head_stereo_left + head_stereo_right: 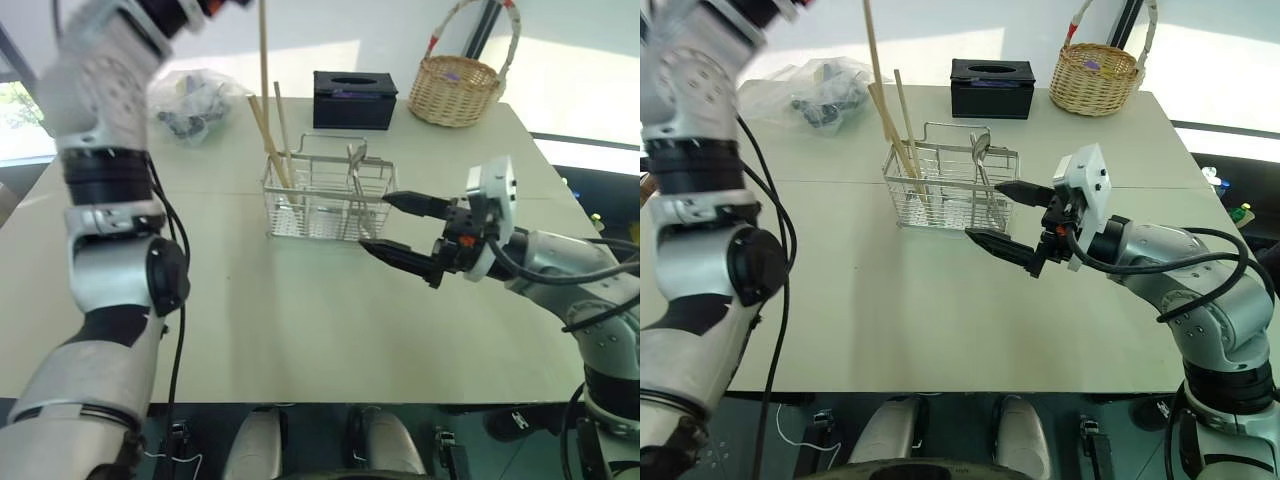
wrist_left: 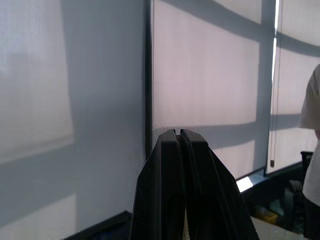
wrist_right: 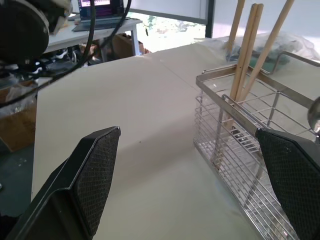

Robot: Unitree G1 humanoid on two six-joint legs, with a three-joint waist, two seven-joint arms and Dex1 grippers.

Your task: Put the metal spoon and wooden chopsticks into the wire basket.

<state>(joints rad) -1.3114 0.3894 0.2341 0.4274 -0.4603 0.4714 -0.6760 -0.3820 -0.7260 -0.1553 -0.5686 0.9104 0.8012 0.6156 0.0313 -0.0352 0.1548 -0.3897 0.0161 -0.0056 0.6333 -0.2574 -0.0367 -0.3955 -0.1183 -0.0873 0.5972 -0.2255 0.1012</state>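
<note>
The wire basket (image 1: 325, 195) stands at the middle of the table. Three wooden chopsticks (image 1: 280, 140) lean in its left end. The metal spoon (image 1: 980, 148) stands bowl-up in its right part. Another chopstick (image 1: 264, 70) hangs upright above the left end, its top running off the picture beside my raised left arm. My left gripper (image 2: 179, 131) is shut, fingers pressed together and pointing at window blinds; the grip itself is hidden. My right gripper (image 1: 375, 222) is open and level, empty, close to the basket's right end.
A black tissue box (image 1: 354, 98) sits behind the wire basket. A round wicker basket (image 1: 458, 88) is at the back right and a clear plastic bag (image 1: 195, 105) at the back left. The near half of the table (image 1: 300, 330) is bare.
</note>
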